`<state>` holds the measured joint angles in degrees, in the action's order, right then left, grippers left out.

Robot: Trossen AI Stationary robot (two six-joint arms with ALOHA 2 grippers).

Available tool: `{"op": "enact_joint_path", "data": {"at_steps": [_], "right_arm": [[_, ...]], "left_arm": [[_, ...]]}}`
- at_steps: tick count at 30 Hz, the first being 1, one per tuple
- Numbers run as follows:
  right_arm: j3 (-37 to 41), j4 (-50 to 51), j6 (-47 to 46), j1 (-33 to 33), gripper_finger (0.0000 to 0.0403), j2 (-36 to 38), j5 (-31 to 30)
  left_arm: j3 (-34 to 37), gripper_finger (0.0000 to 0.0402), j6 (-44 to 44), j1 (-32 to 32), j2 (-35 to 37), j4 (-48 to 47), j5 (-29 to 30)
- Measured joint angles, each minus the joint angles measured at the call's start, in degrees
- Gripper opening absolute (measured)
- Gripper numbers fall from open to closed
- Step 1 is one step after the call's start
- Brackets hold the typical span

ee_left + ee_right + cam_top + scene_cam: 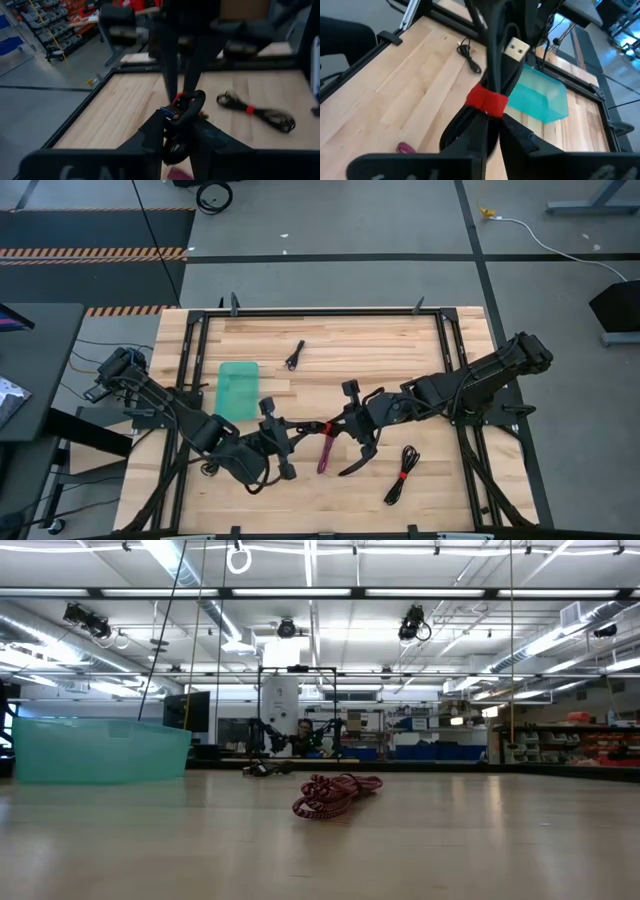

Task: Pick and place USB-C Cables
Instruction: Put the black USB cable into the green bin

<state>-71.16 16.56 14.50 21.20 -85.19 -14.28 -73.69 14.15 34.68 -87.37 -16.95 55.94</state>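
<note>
A black USB-C cable bundle with a red tie (pixel 325 427) hangs in the air between both grippers, above the table's middle. My left gripper (pixel 300 433) is shut on one end and my right gripper (pixel 341 425) on the other. A purple-magenta cable (pixel 327 456) lies flat on the table just below them, and the low view shows that purple-magenta cable (pixel 336 795) too. Another black cable with a red tie (pixel 402 473) lies toward the near right. A small black cable (pixel 293 357) rests near the far edge. The teal tray (pixel 238 388) stands left of centre. My left gripper (pixel 176 137) pinches the bundle's plug end (pixel 184 116) between its two fingers, coming level from the table's left, along the bundle. The cable is lifted clear of the table. My right gripper (pixel 485 137) pinches the bundle's looped end (pixel 470 122) just behind the red tie (pixel 486 101), coming level from the table's right, along the bundle. The silver plug (pixel 516 48) sticks out at the far end, by the left gripper's fingers (pixel 492 22).
The teal tray (pixel 542 97) sits beyond the left gripper; its wall (pixel 95 748) shows in the low view. A black metal frame (pixel 200 330) rims the wooden table. Bare wood lies along the far side and at the near right.
</note>
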Motion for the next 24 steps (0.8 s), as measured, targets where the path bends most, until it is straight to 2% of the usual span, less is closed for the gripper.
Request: {"op": "enact_joint_path", "data": {"at_steps": [4, 10, 14, 19, 24], "right_arm": [[-0.1, 1.4, -0.6, 0.1, 0.0081, 0.0, 0.5], [-0.1, 2.3, -3.0, 0.0, 0.0154, 0.0, -1.8], [0.0, 4.5, -6.9, 0.1, 0.0193, 0.0, -2.3], [2.3, 4.9, -10.4, 0.1, 0.0216, 0.1, -1.9], [5.7, 4.8, -12.2, 0.1, 0.0218, 0.1, -1.4]], "left_arm": [[0.1, 0.0055, 6.0, -0.1, 0.0, -8.3, -0.3], [0.1, 0.0054, 18.2, 0.4, 0.0, -21.4, -0.7], [0.1, 0.0054, 28.5, 0.9, 0.0, -35.9, -0.8], [0.1, 0.0053, 44.9, 0.8, 0.0, -54.6, -1.6], [0.1, 0.0054, 56.4, 1.6, 0.0, -68.4, -1.8]]}}
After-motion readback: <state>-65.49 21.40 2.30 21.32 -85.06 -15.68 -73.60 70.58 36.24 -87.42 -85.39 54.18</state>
